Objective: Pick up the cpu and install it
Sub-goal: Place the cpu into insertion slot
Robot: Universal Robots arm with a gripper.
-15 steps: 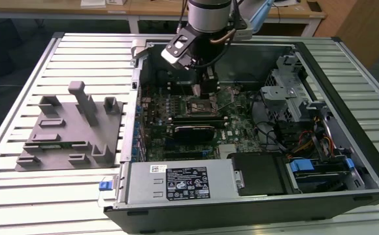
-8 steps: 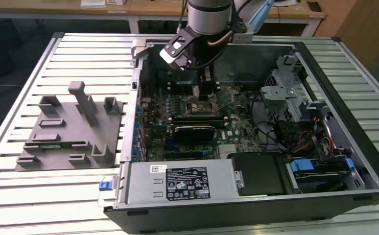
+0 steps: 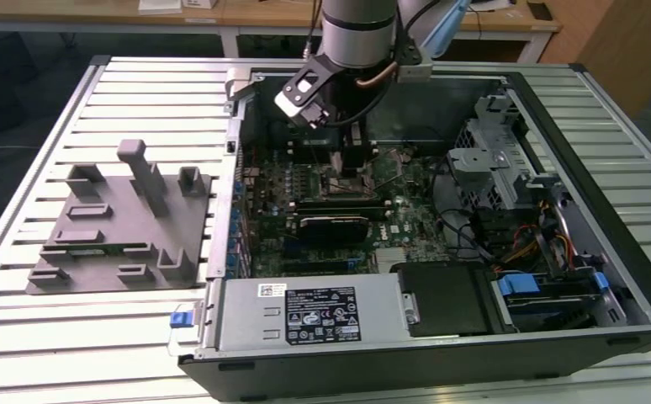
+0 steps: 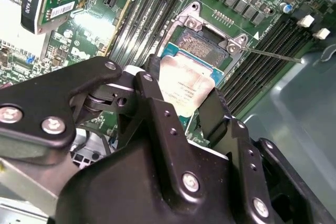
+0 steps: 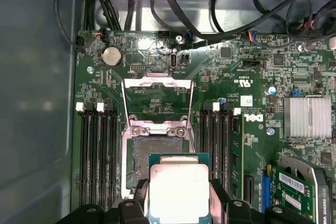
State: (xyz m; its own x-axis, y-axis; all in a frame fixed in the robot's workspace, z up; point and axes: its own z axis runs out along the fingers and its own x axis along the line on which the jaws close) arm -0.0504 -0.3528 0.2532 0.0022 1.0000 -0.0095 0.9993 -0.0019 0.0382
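Black tool (image 5: 178, 203) clamps the cpu (image 5: 178, 187), hiding its side edges.

The claw (image 4: 182, 102) grips the cpu (image 4: 184, 83) near the open socket (image 4: 203, 44).

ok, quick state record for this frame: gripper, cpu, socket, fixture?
gripper: shut on the cpu, over the motherboard inside the open case
cpu: gripped at two opposite edges, metal top facing the wrist cameras, overlapping one edge of the socket, not seated
socket: open, load plate raised
fixture: gray, on the slatted table, at the exterior view's left of the case
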